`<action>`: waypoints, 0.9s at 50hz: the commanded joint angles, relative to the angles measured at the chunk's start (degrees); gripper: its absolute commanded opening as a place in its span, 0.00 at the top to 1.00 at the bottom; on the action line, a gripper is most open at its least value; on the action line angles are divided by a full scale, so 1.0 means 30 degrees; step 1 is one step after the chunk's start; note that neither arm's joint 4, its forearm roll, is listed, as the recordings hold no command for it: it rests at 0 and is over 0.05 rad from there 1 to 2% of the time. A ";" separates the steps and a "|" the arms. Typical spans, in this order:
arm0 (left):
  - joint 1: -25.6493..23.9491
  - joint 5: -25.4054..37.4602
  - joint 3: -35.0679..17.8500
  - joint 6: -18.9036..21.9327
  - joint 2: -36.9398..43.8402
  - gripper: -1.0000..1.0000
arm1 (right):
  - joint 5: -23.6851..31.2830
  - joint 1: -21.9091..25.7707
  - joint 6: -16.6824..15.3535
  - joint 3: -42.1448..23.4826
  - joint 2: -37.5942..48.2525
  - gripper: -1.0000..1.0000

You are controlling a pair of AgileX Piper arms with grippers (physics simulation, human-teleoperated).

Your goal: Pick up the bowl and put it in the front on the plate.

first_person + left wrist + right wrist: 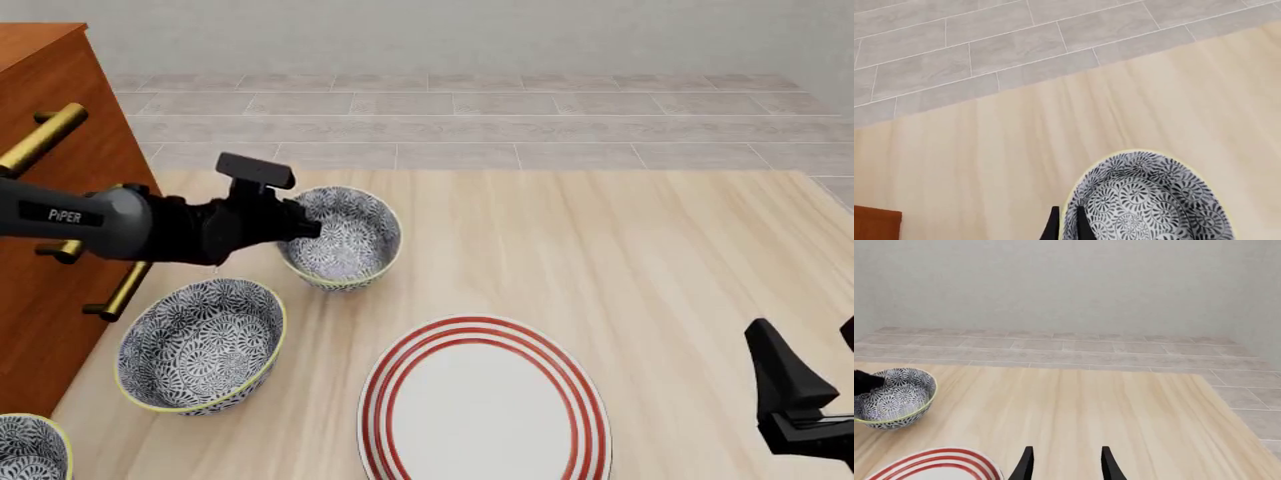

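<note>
The bowl [350, 240], blue-and-white patterned with a pale-yellow rim, stands tilted at the back left of the table. My left gripper [304, 228] is shut on its near-left rim. In the left wrist view the two dark fingers [1053, 226] straddle the wall of the bowl [1151, 200], one inside and one outside. The plate [483, 405], white with red rings, lies at the front middle of the table; its edge [941, 462] shows in the right wrist view. My right gripper [1066, 466] hangs open and holds nothing at the front right, right of the plate.
Two more patterned bowls stand on the left, one [203, 343] just in front of the held bowl and one [27, 452] at the front-left corner. A wooden cabinet [54, 150] with brass handles borders the table's left side. Grey tiled floor lies beyond the far edge.
</note>
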 commanded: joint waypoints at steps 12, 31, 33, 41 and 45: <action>-0.0491 0.0409 -0.0387 0.0298 -0.0954 1.00 | -0.0030 -0.0046 -0.0013 0.0001 0.0114 0.00; -0.0375 0.3025 -0.1665 0.0227 -0.4049 1.00 | -0.0229 -0.0002 -0.0060 0.0002 0.0357 0.00; -0.0447 0.3136 -0.1694 0.0187 -0.4273 1.00 | -0.0235 0.0013 -0.0074 0.0003 0.0364 0.00; -0.0857 0.3799 -0.1830 0.0470 -0.5266 1.00 | -0.0268 0.0014 -0.0102 0.0001 0.0407 0.00; -0.0776 0.3879 -0.1674 0.1085 -0.6347 1.00 | -0.0310 0.0016 -0.0066 0.0003 0.0444 0.00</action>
